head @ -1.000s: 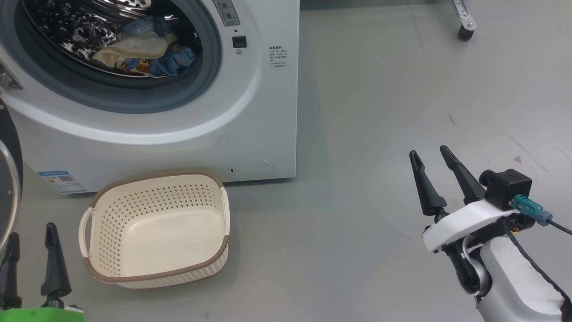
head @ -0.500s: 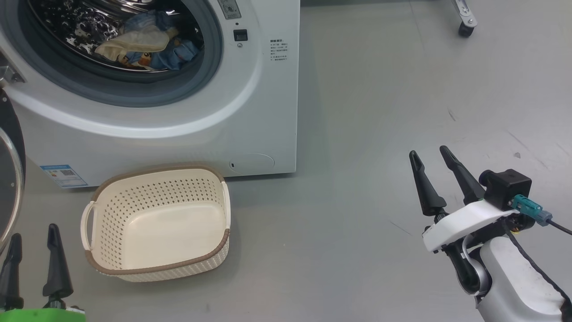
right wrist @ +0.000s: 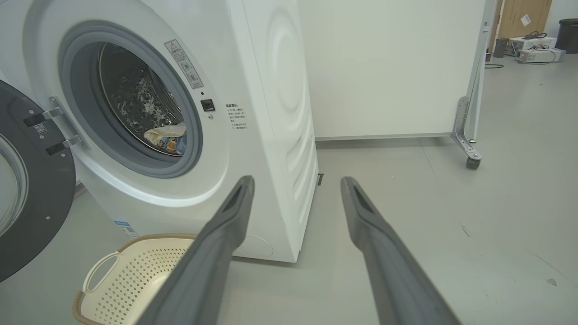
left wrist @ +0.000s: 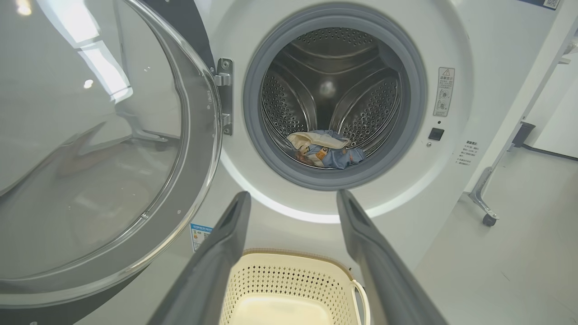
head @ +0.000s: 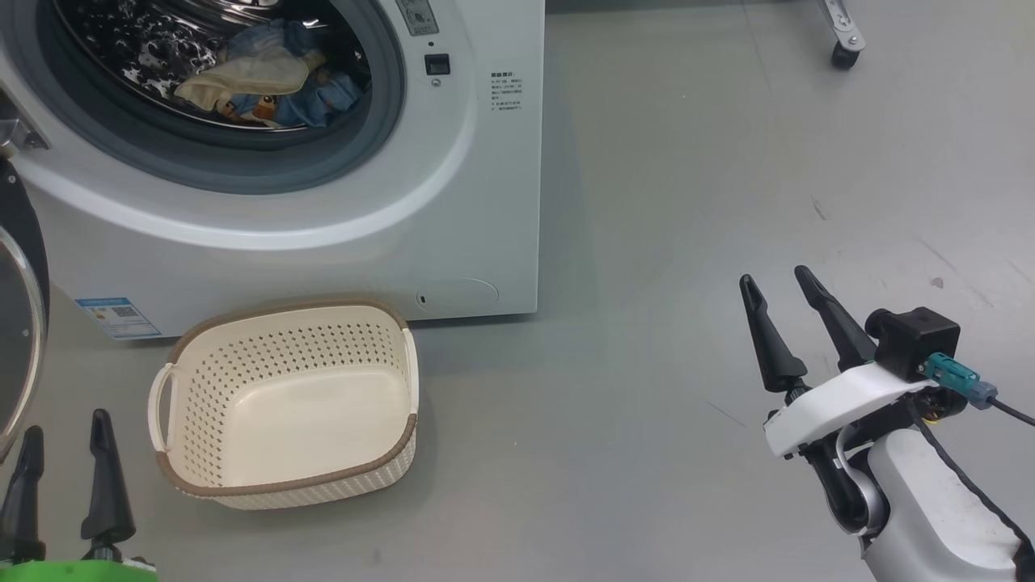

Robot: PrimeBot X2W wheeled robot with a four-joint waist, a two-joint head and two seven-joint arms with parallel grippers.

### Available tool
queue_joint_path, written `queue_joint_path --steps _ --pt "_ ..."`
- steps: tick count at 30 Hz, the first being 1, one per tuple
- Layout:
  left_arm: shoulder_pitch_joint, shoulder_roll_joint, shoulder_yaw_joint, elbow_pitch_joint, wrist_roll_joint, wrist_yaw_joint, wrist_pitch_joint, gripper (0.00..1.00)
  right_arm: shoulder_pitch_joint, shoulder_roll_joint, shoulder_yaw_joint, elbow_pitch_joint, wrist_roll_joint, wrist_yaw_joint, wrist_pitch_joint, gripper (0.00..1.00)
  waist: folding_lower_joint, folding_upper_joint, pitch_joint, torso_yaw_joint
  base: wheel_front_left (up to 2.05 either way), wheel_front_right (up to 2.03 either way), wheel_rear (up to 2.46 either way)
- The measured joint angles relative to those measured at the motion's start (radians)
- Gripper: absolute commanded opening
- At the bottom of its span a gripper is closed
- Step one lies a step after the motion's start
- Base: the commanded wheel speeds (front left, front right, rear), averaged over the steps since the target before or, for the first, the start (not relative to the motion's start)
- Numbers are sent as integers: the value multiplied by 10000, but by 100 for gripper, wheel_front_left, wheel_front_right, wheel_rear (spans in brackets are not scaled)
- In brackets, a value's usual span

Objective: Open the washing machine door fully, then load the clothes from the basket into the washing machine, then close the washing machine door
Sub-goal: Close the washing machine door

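Nothing is reading clearly; the washing machine (head: 485, 202) is carrying a warning sticker (left wrist: 444, 91) with a triangle sign beside its opening, a block of tiny print (left wrist: 468, 152) below it, and a blue label (head: 117, 317) with a QR code low down.

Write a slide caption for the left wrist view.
Open left gripper faces the washing machine: door swung wide, clothes in the drum, basket below.

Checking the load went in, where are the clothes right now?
The clothes lie low inside the washing machine, upper left of the head view, beyond the basket.
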Motion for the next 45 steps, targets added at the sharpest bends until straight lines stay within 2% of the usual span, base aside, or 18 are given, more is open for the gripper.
queue_joint_path --steps 11,25,34,45 --pt "-6 -194 -171 180 50 -10 0 100 23 -84 -190 23 105 0 0 100 0 0 -131 524 0 0 0" --pt "-9 -282 -36 410 153 -10 0 100 178 -33 -88 -40 428 0 0 100 0 0 -250 1826 0 0 0" --pt "-10 -546 111 456 148 -15 0 100 178 -59 84 -88 443 0 0 100 0 0 -339 2632 0 0 0" --pt "-17 -692 537 437 132 12 0 100 178 -92 196 -92 512 0 0 100 0 0 -300 3398 0 0 0"
